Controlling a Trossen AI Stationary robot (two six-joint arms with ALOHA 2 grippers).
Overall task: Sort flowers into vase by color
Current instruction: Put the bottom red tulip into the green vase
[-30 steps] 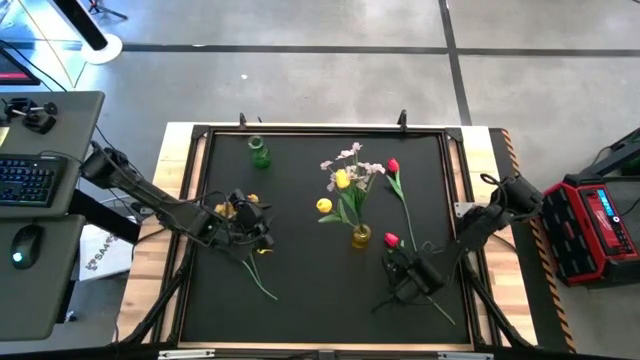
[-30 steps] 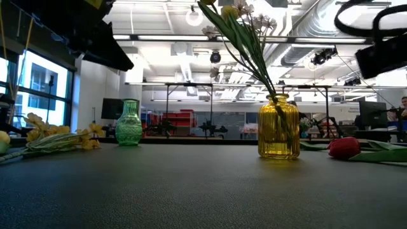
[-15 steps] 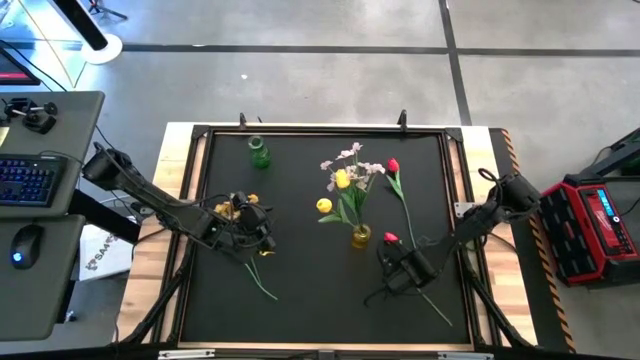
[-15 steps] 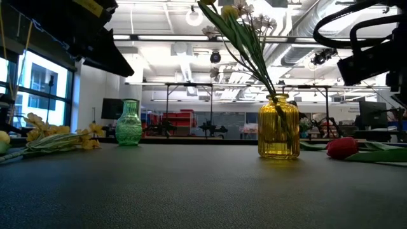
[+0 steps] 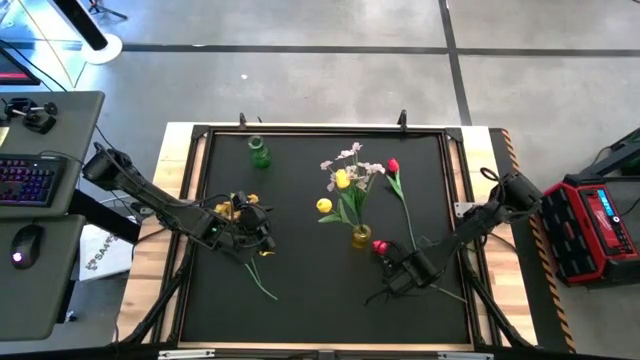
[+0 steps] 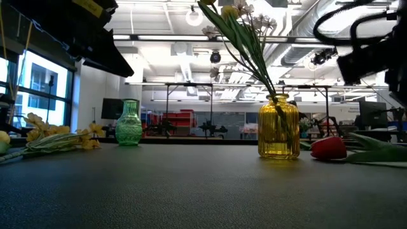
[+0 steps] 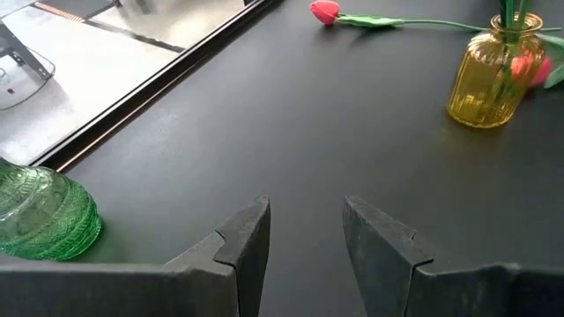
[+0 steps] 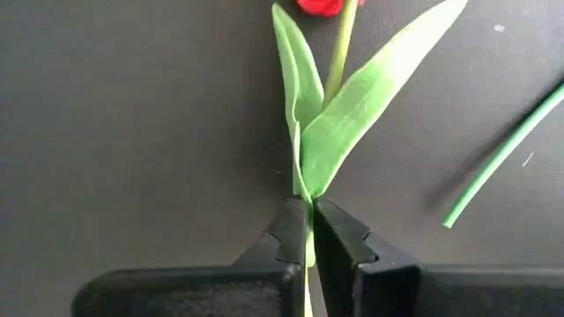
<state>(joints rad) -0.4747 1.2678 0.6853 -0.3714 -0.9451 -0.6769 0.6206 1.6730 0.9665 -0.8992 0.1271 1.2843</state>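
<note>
My right gripper (image 5: 400, 268) is shut on a red flower (image 5: 380, 246) lying on the black mat right of the yellow vase (image 5: 361, 237). That vase holds two yellow tulips (image 5: 341, 180) and a pale pink-white sprig (image 5: 348, 155). A second red flower (image 5: 392, 166) lies farther back, its stem running toward the near edge. My left gripper (image 7: 304, 238) stands open above the mat with nothing between its fingers. It is beside the orange-yellow sprig (image 5: 236, 208), which lies flat. A green vase (image 5: 259, 153) stands empty at the far left. My right gripper pinches the red flower's stem (image 8: 306, 211) between its two fingers, just where the two long leaves branch off. The fingers point down from above and lie across the stem. The flower lies level and low over the mat, bloom (image 6: 329, 147) toward the yellow vase. Whether it is clear of the mat, I cannot tell.
A raised frame (image 5: 200, 140) borders the black mat. The second red flower's bare stem (image 8: 502, 154) lies close beside my right gripper. A desk with keyboard and mouse (image 5: 30, 180) stands left of the table, a red case (image 5: 600, 225) to its right.
My right gripper has shifted a little toward the table's left, and the red flower has slid with it. Its bloom now lies closer to the yellow vase, and its stem's free end has swung toward the far edge.
</note>
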